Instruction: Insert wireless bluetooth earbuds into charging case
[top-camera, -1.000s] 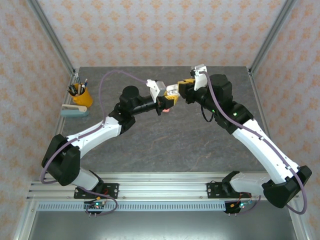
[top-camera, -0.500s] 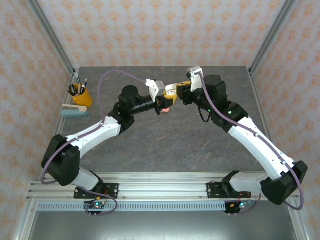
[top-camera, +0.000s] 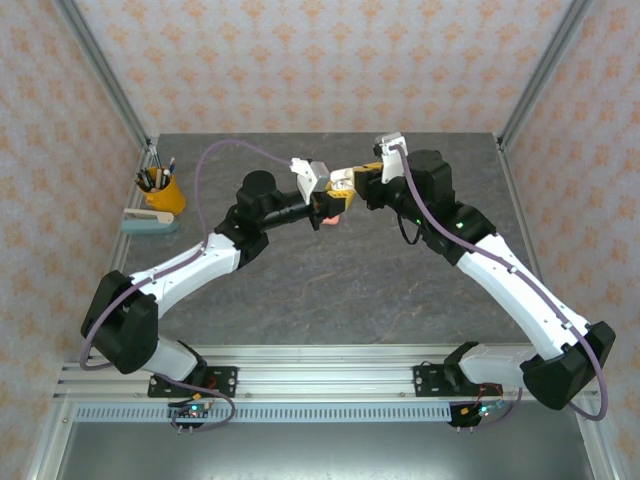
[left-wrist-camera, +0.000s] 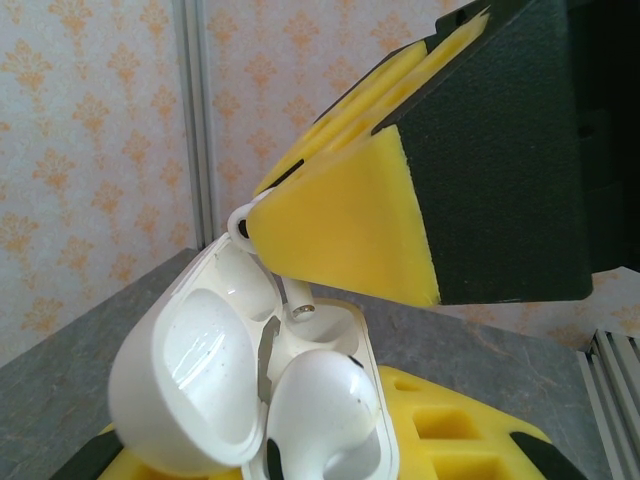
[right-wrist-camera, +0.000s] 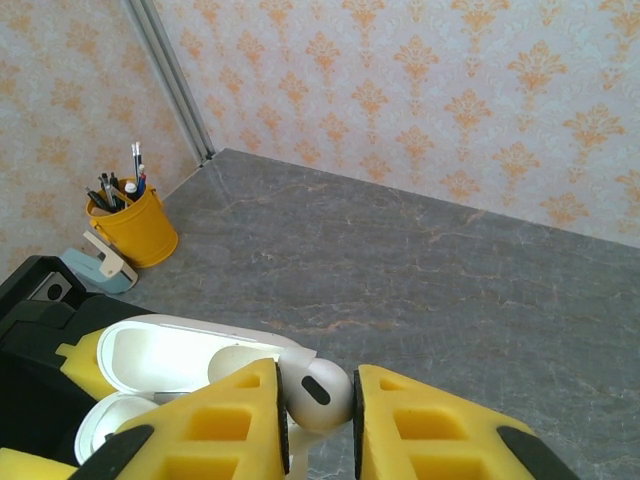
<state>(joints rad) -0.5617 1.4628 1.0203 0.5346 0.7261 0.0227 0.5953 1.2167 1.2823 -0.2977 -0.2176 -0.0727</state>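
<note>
Earbud (right-wrist-camera: 312, 388) into charging case (right-wrist-camera: 165, 352): insertion step, and by my reading you are partway through it. Items, largest first.

1. Table (top-camera: 300, 290): grey stone-look top. Both arms meet above its middle, and the work is held up off it.
2. Left gripper (top-camera: 325, 206): closed on the charging case, holding it in the air with the lid swung open.
3. Right gripper (right-wrist-camera: 318, 398): yellow foam fingers (right-wrist-camera: 235, 420) pinched on the earbud's head, just above the mouth of the case.
4. Pen pot (right-wrist-camera: 135, 228): yellow, at the table's far left, with a pale stapler-like thing (top-camera: 150, 222) beside it. Neither concerns you.
5. Charging case: white and pebble-shaped. One well holds a second white earbud (left-wrist-camera: 322, 400), seated; the other well looks free.
6. Earbud in the fingers: its stem (left-wrist-camera: 298, 303) points down toward the free well. You cannot tell from here whether it touches.

Next move, as I judge it: keep the case steady, line the stem up with the well, lower until the head sits, then let the fingers part. A tilted stem could catch on the rim.

Writing: no brand, label or lettering can be read on any item.
</note>
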